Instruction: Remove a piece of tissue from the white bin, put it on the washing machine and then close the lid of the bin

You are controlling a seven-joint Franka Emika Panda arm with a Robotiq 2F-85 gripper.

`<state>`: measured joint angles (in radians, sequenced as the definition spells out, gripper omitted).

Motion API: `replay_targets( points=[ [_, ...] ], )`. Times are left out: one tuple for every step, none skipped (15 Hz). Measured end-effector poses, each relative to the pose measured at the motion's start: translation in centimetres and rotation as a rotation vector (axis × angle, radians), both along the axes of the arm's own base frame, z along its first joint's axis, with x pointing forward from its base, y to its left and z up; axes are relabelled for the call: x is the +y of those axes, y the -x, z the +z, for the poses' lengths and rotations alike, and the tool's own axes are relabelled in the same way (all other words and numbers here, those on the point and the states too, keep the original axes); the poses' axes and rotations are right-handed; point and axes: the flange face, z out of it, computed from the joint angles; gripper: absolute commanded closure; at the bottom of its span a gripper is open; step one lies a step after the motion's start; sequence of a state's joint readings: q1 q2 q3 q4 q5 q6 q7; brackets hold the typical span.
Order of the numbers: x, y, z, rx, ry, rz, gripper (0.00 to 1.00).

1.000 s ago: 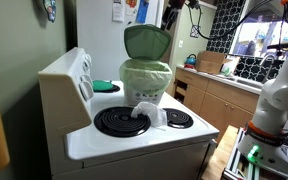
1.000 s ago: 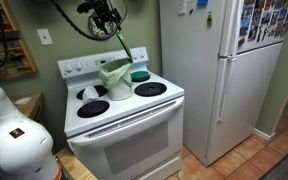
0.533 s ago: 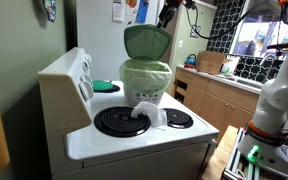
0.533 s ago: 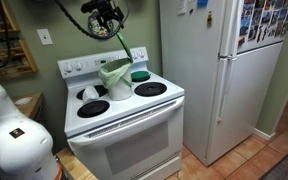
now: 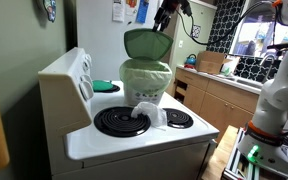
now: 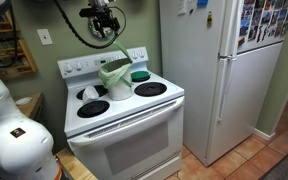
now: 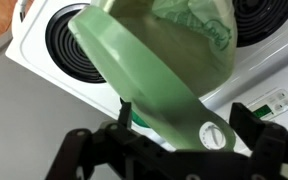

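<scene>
White bin upright on stove, green lid tilted open, crumpled tissue at its base

The lid is mint green, the bin below it white with a paler green liner, the tissue white on the white stove surface with its black coil burners, the claw black, the fridge white, and the wall tiles black with a white lattice.

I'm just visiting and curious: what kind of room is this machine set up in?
Most likely a home kitchen: a white electric stove with coil burners, a tall white refrigerator beside it, and wooden cabinets under a counter.
</scene>
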<state>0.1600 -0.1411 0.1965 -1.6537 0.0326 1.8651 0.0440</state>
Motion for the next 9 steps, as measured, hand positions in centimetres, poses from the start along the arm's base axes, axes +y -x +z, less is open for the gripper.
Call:
replay_targets(
  points=[
    [0.2,0.4,-0.2,0.028,-0.004,-0.01,0.0],
    [0.5,0.7,-0.4,0.052,-0.006,-0.02,0.0],
    [0.8,1.1,-0.6,0.076,-0.01,-0.031,0.0],
    [1.2,1.4,-0.8,0.101,-0.016,-0.043,0.0],
    [1.6,1.7,-1.1,0.13,-0.022,-0.057,0.0],
    [1.9,2.0,-1.4,0.158,-0.03,-0.071,0.0],
    [2.4,2.3,-1.7,0.183,-0.045,-0.087,0.0],
    [2.9,2.4,-1.9,0.201,-0.065,-0.102,0.0],
    [3.3,2.6,-2.1,0.217,-0.086,-0.132,0.0]
  ],
)
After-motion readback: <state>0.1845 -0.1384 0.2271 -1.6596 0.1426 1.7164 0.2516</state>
